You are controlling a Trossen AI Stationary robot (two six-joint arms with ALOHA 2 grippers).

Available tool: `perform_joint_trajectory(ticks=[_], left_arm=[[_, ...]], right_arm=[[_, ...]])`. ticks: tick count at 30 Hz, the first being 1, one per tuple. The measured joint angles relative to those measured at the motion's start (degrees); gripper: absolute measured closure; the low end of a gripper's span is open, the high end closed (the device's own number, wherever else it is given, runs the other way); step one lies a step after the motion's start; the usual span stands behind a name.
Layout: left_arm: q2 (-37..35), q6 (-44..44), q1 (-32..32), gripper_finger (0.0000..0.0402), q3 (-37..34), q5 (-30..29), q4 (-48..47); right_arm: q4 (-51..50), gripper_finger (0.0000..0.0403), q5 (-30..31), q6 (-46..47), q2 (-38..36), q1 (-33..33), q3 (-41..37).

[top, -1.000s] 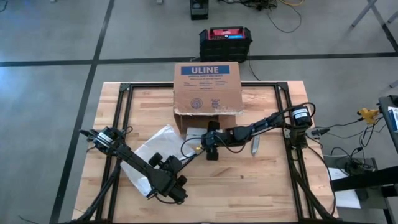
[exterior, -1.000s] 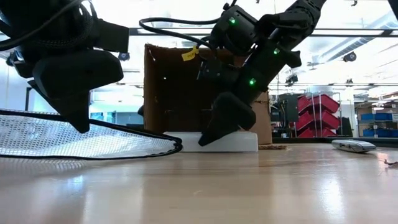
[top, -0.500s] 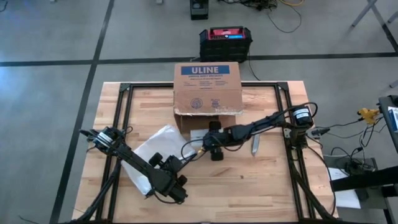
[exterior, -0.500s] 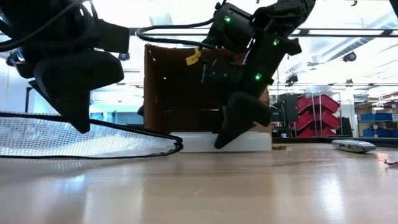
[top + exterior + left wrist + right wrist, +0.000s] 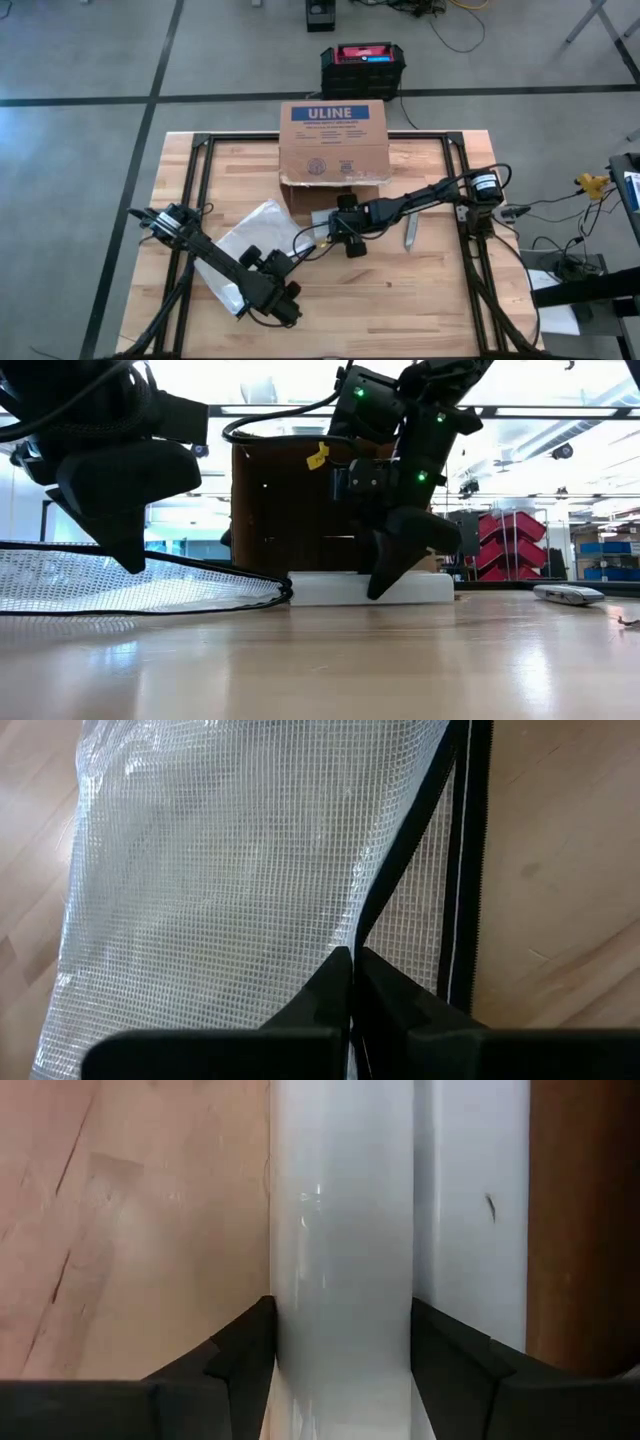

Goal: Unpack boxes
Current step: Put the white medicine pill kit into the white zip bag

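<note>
The brown ULINE box (image 5: 335, 150) stands at the table's far middle, its open side toward the near edge. In front of it a flat white slab (image 5: 330, 588) lies on the table, one end by the box's opening. My right gripper (image 5: 340, 1350) points steeply down onto this slab and clasps it. At the near left lies a clear mesh bag with a black border (image 5: 248, 250). My left gripper (image 5: 283, 308) stands over the bag's near edge, shut on its border. My left gripper pinches the bag's black border strip (image 5: 378, 910) between its two shut fingers, coming from above at a slant. The rest of the bag lies spread on the table. My right gripper clasps the white slab's two long sides (image 5: 290, 1280) between its fingers (image 5: 245, 1345), which point steeply down and lie across it. The slab lies flat on the table.
A silver tool (image 5: 410, 235) lies on the table right of the right gripper. A black-and-red case (image 5: 363, 65) sits on the floor beyond the far edge. Bare wood shows along the table's near and right parts.
My right gripper has tipped to point more steeply down and shifted toward the table's right edge. The white slab has slid along the table the same way, staying flat.
</note>
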Motion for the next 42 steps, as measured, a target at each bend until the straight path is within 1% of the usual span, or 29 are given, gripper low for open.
perform_joint_trajectory(ticks=[7,14,20,29,33,37,40,42], left_arm=[[-0.02,-0.02,0.00,0.0401,0.00,0.00,0.02],[-0.02,-0.02,0.00,0.0401,0.00,-0.02,-0.35],[-0.02,-0.02,0.00,0.0401,0.00,-0.01,-0.48],[-0.02,0.08,0.26,0.0401,0.00,0.00,-1.06],[-0.63,2.25,0.93,0.0401,0.02,0.04,-1.36],[-1.76,5.42,1.93,0.0401,0.09,0.81,-2.96],[-2.12,6.62,2.74,0.0401,0.09,2.43,-7.33],[-2.21,6.66,3.40,0.0401,0.07,2.60,-9.81]], right_arm=[[-0.46,0.0221,0.24,0.00,-0.51,0.09,0.79],[-2.77,0.0222,-0.21,0.40,-3.93,0.15,1.01],[-3.69,0.0222,1.53,1.10,-6.08,0.78,1.13],[-6.87,0.0223,3.34,3.13,-7.90,3.16,1.16],[-8.38,0.0229,3.14,5.30,-9.36,4.88,1.25],[-10.51,0.0231,2.95,7.70,-10.58,6.93,1.25],[-11.64,0.0230,2.58,9.66,-11.18,8.70,1.27],[-11.48,0.0230,0.85,10.82,-11.28,9.95,1.27]])
